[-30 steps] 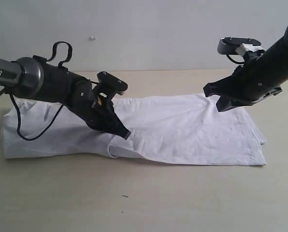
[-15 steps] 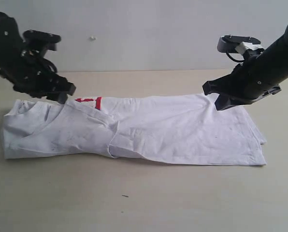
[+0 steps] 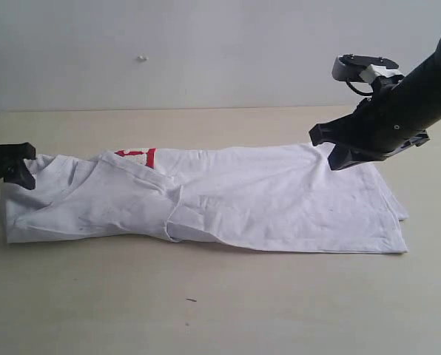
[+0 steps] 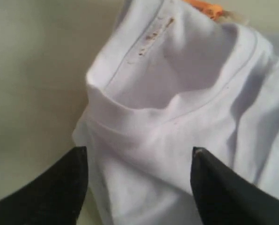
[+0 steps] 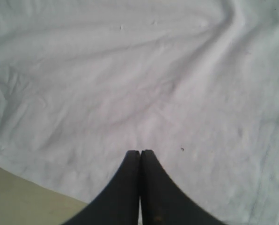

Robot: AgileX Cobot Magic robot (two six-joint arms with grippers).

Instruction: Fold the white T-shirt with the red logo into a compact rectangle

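Note:
The white T-shirt (image 3: 265,200) lies as a long band across the table, with a folded flap over its left half. A small piece of the red logo (image 3: 137,155) peeks out at the far edge of that flap. At the shirt's left end my left gripper (image 3: 19,167) stands open. Its wrist view shows the ribbed collar (image 4: 130,119) and a bit of the red logo past the spread fingertips (image 4: 78,157), which hold nothing. My right gripper (image 3: 328,148) hovers shut over the shirt's right part. In its wrist view the closed gripper (image 5: 140,153) points at flat white cloth (image 5: 130,70).
The tan table (image 3: 206,310) runs in front of and behind the shirt. A pale wall (image 3: 206,52) stands at the back. A small dark speck (image 3: 191,299) lies on the table near the front.
My left gripper let go of the cloth near the shirt's middle, opened, and drew back to the left end. The flap it laid stays folded, and the red logo now shows. The right arm is still.

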